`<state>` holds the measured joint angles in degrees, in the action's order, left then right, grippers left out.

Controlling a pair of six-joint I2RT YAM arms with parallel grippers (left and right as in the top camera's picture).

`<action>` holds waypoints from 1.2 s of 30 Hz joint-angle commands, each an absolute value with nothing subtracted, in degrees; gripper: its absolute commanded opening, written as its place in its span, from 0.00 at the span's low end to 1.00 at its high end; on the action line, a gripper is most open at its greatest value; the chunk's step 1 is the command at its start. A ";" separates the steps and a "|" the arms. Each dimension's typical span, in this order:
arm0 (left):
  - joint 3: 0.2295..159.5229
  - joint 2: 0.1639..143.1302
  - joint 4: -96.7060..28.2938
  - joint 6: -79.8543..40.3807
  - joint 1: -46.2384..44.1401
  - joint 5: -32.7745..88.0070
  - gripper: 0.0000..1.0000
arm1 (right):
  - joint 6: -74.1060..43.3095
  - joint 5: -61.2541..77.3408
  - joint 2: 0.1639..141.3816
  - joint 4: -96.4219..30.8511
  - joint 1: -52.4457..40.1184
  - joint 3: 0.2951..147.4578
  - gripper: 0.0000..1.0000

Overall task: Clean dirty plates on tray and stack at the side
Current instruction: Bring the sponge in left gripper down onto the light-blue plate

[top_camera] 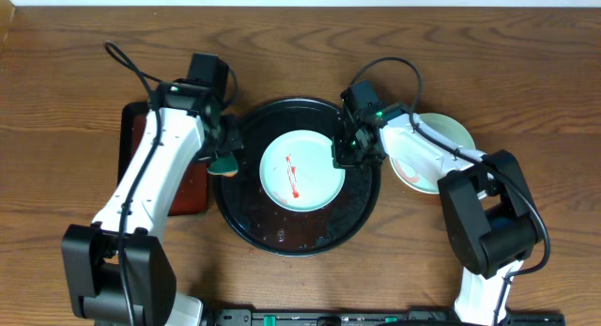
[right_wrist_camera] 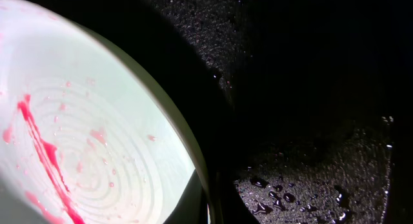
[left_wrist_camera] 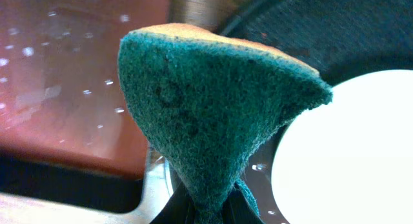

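Just right of the left gripper (top_camera: 223,156), clamped on a green sponge (left_wrist_camera: 206,114): red-streaked plate (top_camera: 300,171), centred in the tray (top_camera: 282,240). At its right rim, the right gripper (top_camera: 349,149); jaws unseen, perhaps gripping, impossible to tell.

The wooden surface (top_camera: 75,72) carries a large round black tray (top_camera: 235,223), lying under and between the left claw (top_camera: 225,162) and the right claw (top_camera: 345,157). A rectangular black tray (top_camera: 136,129), reddish inside, sits just outward of the left claw. A small plate rests outward of the right claw.

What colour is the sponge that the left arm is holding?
The sponge has a dark green scouring face and a yellow-orange back. It shows best in the left wrist view.
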<state>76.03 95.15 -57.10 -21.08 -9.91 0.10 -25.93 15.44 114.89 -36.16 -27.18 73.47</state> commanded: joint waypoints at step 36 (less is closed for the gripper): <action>72.90 113.84 -47.24 -25.80 -23.62 27.81 0.08 | -29.08 13.28 116.49 -34.35 -28.18 68.93 0.01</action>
<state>73.60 111.24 -46.61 -25.52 -22.74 14.24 -27.68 15.84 113.84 -34.00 -27.22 71.40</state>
